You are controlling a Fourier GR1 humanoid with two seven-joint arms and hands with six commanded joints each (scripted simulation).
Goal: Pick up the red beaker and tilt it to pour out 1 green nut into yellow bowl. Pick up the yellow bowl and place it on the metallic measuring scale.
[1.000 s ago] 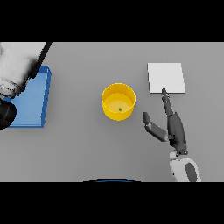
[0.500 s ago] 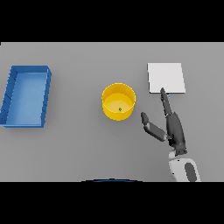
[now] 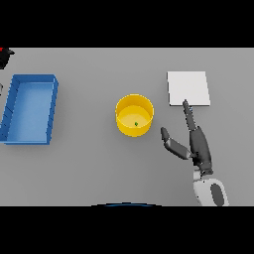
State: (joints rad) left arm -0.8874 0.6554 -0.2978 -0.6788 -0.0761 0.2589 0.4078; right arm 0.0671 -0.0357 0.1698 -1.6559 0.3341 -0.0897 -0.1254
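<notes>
Head view shows the right hand (image 3: 199, 147) lying low over the grey desk (image 3: 89, 163), fingers (image 3: 188, 113) straight and thumb spread wide, reaching toward the metallic measuring scale (image 3: 188, 88), with the yellow bowl (image 3: 134, 115) holding a green nut (image 3: 136, 124) just left.

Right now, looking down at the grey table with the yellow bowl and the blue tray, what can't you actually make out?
- Red object, head view: cut off by the left edge; only a sliver shows, so whether it is the beaker cannot be told.
- Robot's left hand: not clearly in view, beyond the left edge.
- Small green speck inside the round yellow bowl: too small to tell its shape.
- Right hand: its palm side is hidden; only the thumb and index-finger side shows.
</notes>
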